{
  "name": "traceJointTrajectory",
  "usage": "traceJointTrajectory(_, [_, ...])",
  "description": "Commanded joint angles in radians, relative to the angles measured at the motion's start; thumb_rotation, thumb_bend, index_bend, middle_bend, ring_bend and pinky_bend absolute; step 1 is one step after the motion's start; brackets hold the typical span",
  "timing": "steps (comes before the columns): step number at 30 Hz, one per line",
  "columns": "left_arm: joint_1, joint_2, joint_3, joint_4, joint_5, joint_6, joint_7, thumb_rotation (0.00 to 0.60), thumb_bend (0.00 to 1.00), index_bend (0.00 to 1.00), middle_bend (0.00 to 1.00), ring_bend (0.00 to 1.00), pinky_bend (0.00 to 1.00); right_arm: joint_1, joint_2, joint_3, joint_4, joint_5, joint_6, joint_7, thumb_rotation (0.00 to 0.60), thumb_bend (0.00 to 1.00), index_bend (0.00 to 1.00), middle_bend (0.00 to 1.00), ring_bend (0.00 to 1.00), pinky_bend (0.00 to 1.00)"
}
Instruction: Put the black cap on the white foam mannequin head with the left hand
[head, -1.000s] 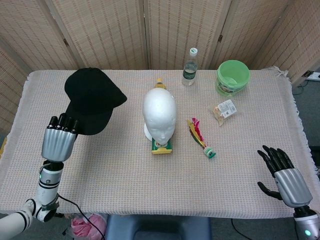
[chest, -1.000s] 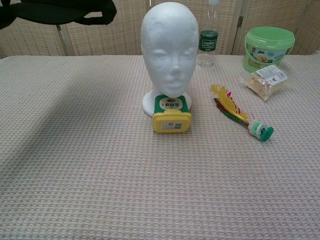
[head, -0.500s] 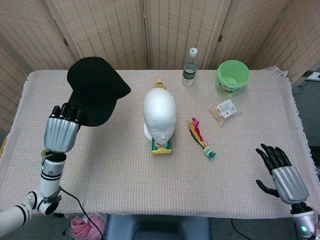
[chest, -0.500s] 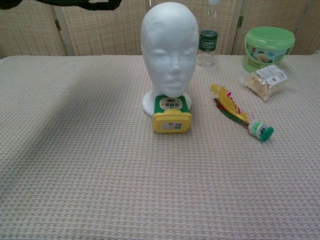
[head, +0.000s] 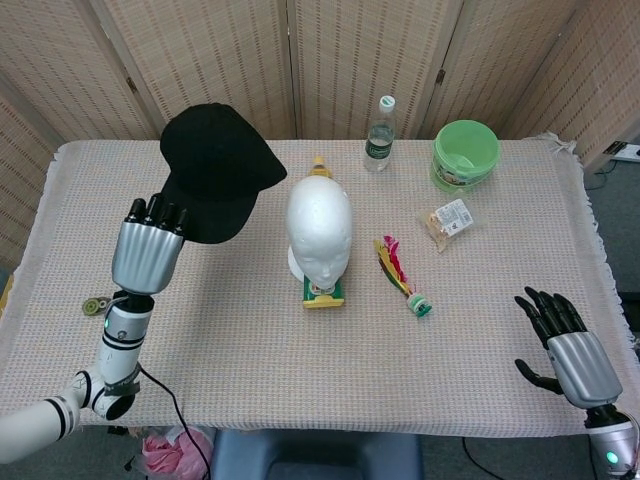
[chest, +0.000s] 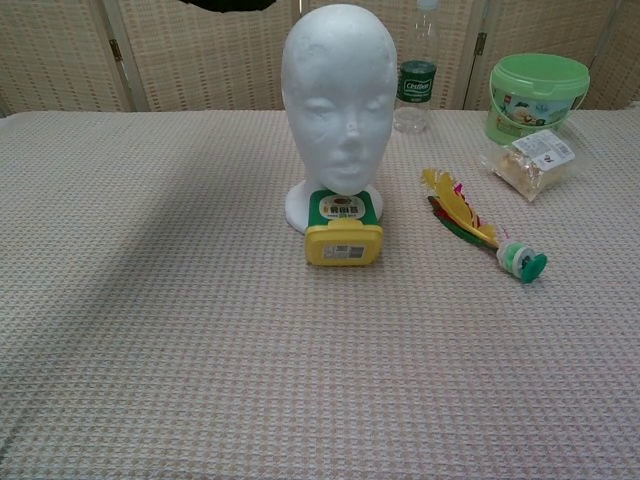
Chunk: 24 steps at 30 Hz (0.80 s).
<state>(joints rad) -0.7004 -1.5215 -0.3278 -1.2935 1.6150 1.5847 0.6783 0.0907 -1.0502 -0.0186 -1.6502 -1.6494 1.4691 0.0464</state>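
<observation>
The black cap hangs in the air, held by my left hand, up and to the left of the white foam mannequin head. In the chest view only a sliver of the cap shows at the top edge, left of the mannequin head; the left hand is out of that view. The mannequin head stands upright at the table's middle, facing me. My right hand hovers at the near right corner of the table, fingers spread, holding nothing.
A yellow-and-green tin lies just in front of the mannequin's base. A feathered shuttlecock, snack packet, green bucket and water bottle sit to the right and behind. A small round object lies near the left edge.
My left hand has carried the cap up and to the right, closer to the mannequin head; in the chest view the cap has almost left the top edge. The right hand barely moved.
</observation>
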Motion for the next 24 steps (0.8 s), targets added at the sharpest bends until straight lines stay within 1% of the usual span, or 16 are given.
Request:
traceJointTrajectory(1, [-0.030,-0.011,-0.003,0.023,0.005,-0.031,-0.017,0.600,0.55,0.70,0.75,0.51,0.66,-0.013,0.006,0.000,-0.001,0.001,0.023,0.006,0.600,0.19,0.00,0.00,0.00,0.00])
traceJointTrajectory(5, [-0.066,-0.025,0.000,0.055,0.011,-0.069,-0.044,0.600,0.55,0.70,0.75,0.51,0.67,-0.023,0.010,0.001,0.003,0.007,0.038,0.012,0.600,0.19,0.00,0.00,0.00,0.00])
traceJointTrajectory(9, [-0.095,-0.033,-0.004,0.082,0.012,-0.091,-0.048,0.600,0.55,0.70,0.75,0.51,0.67,-0.020,0.011,0.004,0.007,0.022,0.023,0.015,0.600,0.19,0.00,0.00,0.00,0.00])
traceJointTrajectory(13, [-0.126,-0.034,-0.015,0.086,0.014,-0.108,-0.037,0.600,0.55,0.70,0.75,0.51,0.67,-0.013,0.012,0.008,0.007,0.031,0.008,0.020,0.600,0.19,0.00,0.00,0.00,0.00])
traceJointTrajectory(19, [-0.158,-0.026,-0.038,0.056,-0.008,-0.135,0.003,0.600,0.55,0.70,0.75,0.51,0.67,-0.004,0.015,0.010,0.009,0.032,-0.005,0.031,0.600,0.19,0.00,0.00,0.00,0.00])
traceJointTrajectory(24, [-0.160,-0.012,-0.045,-0.036,-0.040,-0.153,0.075,0.600,0.55,0.70,0.75,0.51,0.67,-0.003,0.015,0.010,0.009,0.029,-0.004,0.034,0.600,0.19,0.00,0.00,0.00,0.00])
